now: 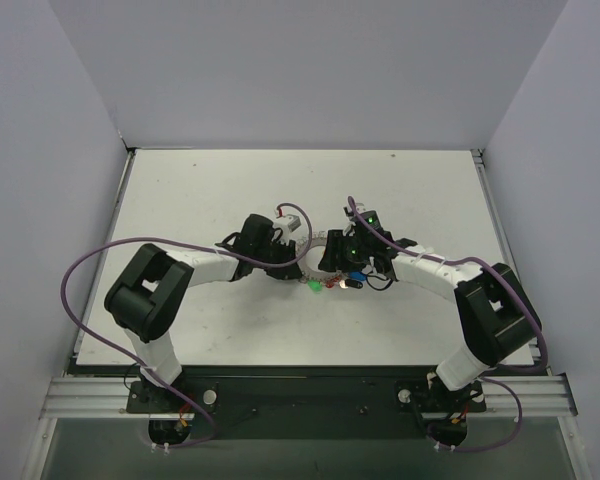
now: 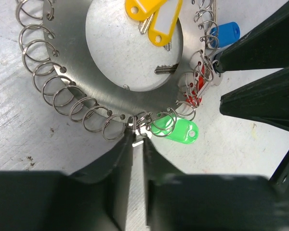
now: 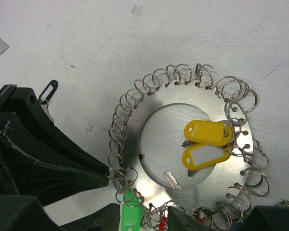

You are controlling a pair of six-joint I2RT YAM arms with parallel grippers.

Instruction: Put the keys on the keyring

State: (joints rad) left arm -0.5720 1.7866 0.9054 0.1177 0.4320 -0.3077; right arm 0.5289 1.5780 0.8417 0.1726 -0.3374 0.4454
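The keyring (image 2: 82, 72) is a flat grey metal ring with small wire loops all round its rim, and it lies between both grippers (image 1: 318, 252). Two yellow keys (image 3: 207, 132) and a bare silver blade (image 3: 172, 180) rest on its centre. Green (image 2: 176, 130), red (image 2: 195, 94) and blue (image 2: 226, 33) keys hang at the rim. My left gripper (image 2: 139, 138) is pinched narrow on a small silver piece beside the green key's loop. My right gripper (image 3: 142, 221) stands open above the rim, its fingers (image 2: 260, 101) behind the red key.
A black key (image 3: 48, 90) lies loose on the white table (image 1: 180, 200), just behind the left gripper's fingers (image 3: 62, 163). Grey walls close the table on three sides. Both arms meet over the table's middle, their purple cables looping outward.
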